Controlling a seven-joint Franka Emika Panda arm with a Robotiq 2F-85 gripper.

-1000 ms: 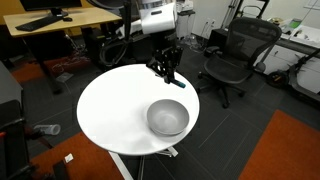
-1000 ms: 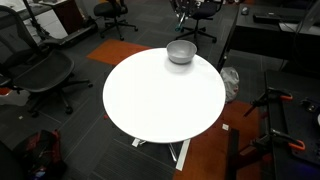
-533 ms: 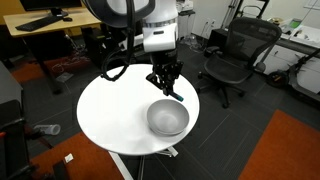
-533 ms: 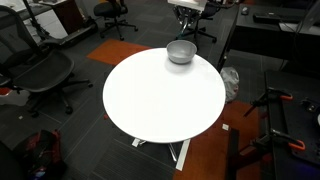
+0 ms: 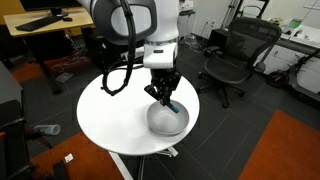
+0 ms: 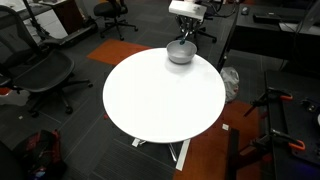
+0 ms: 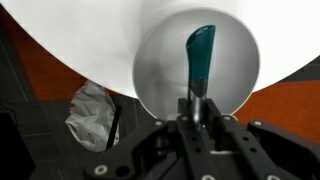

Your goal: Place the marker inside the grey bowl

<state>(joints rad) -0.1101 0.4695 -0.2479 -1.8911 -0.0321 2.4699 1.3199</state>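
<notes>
My gripper [image 7: 196,110] is shut on the dark teal-blue marker [image 7: 199,55], which points down over the middle of the grey bowl [image 7: 160,60]. In both exterior views the gripper [image 5: 164,96] [image 6: 185,38] hangs just above the grey bowl [image 5: 172,124] [image 6: 176,55], which sits near the edge of the round white table [image 5: 110,110] [image 6: 160,95]. The marker is small but can be made out in the first exterior view.
Black office chairs [image 5: 236,55] [image 6: 40,70] stand around the table. A wooden desk [image 5: 50,25] is behind the arm. A crumpled white bag [image 7: 90,110] lies on the floor beside the table. Orange carpet [image 5: 285,150] covers part of the floor.
The arm has moved from beside the bowl to directly above it and lowered, carrying the marker over the bowl's middle.
</notes>
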